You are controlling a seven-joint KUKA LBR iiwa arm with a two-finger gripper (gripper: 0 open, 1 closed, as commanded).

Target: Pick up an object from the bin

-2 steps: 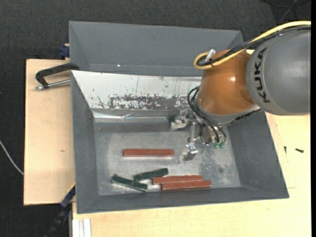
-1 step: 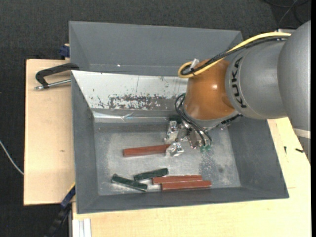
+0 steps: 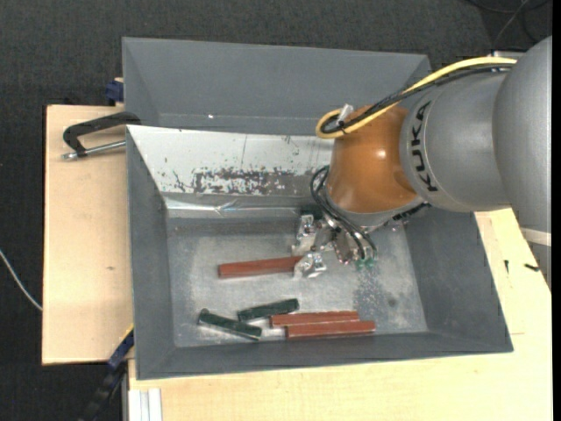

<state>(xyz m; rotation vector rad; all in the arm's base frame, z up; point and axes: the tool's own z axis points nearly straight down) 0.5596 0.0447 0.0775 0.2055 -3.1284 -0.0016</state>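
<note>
Sticks lie closest to me, down by the near wall of the bin (image 3: 149,261): two red-brown sticks (image 3: 323,324) side by side and touching, both running left to right. Just left of them is a short dark green piece (image 3: 267,309), and a second dark green piece (image 3: 230,324) lies a bit nearer and more to the left. The gripper is not over any of these.

A little farther in, about the middle of the floor, lies a lone red-brown stick (image 3: 256,270). It is long and thin. It also runs left to right, with its right end tipped a tiny bit toward the far side. That right end is the part that counts. It comes right up to the gripper (image 3: 311,254), which hangs low over the floor just to its right. So the stick stretches away to the left, and the gripper is at its end, not its middle.

I cannot tell if the gripper is apart or together, or if the stick's end is inside it or only next to it. I think a grab at the very end could let the long stick droop, so a hold more to the left looks safer.

Farther back is the round orange cover (image 3: 368,169) on the wrist, then the grey arm (image 3: 473,147) going off to the right
</note>
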